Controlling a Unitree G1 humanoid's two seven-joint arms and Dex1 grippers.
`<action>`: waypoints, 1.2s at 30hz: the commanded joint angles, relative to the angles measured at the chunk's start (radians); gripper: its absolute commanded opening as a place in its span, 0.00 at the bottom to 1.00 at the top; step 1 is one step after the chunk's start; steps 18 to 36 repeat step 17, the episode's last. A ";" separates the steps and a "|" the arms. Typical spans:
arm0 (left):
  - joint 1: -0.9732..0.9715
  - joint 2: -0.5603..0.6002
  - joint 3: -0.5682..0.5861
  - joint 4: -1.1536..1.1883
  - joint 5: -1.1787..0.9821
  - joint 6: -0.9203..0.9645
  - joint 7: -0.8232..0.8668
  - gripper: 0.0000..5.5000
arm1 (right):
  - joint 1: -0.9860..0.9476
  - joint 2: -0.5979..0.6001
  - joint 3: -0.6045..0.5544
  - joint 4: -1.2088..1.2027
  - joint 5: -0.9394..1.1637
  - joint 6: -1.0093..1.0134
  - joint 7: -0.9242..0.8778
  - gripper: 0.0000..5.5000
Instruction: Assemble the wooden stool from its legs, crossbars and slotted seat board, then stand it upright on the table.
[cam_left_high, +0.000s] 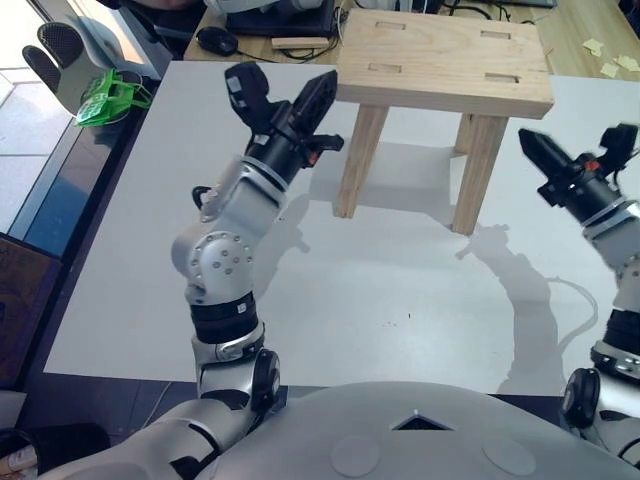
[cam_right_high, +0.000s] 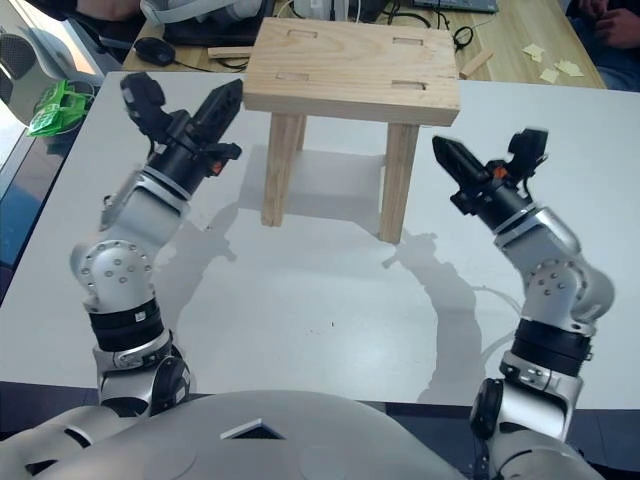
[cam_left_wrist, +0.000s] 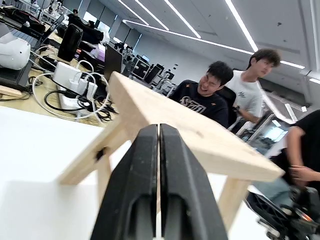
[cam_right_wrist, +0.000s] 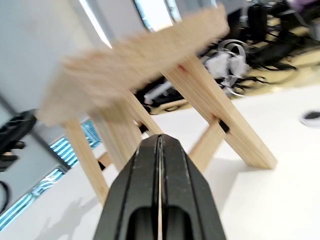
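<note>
Wooden stool, upright on white table; rear legs mostly hidden under seat board. Left gripper, right gripper: jaws pressed together, empty, clear of stool.

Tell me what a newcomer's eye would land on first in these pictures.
The wooden stool catches the eye first: fully put together, it stands upright on its legs at the far middle of the white table. On either side of it are the left end effector and the right end effector. Both are raised above the table, shut, holding nothing and pointing towards the stool.
</note>
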 joint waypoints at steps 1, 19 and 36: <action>0.078 0.004 -0.045 0.132 0.207 -0.101 0.088 0.01 | 0.024 0.042 -0.024 0.074 -0.108 -0.123 -0.104 0.00; 0.000 -0.140 -0.010 0.406 0.370 -0.363 0.117 0.01 | -0.015 0.106 0.051 0.231 -0.359 -0.284 -0.292 0.00; 0.000 -0.140 -0.010 0.406 0.370 -0.363 0.117 0.01 | -0.015 0.106 0.051 0.231 -0.359 -0.284 -0.292 0.00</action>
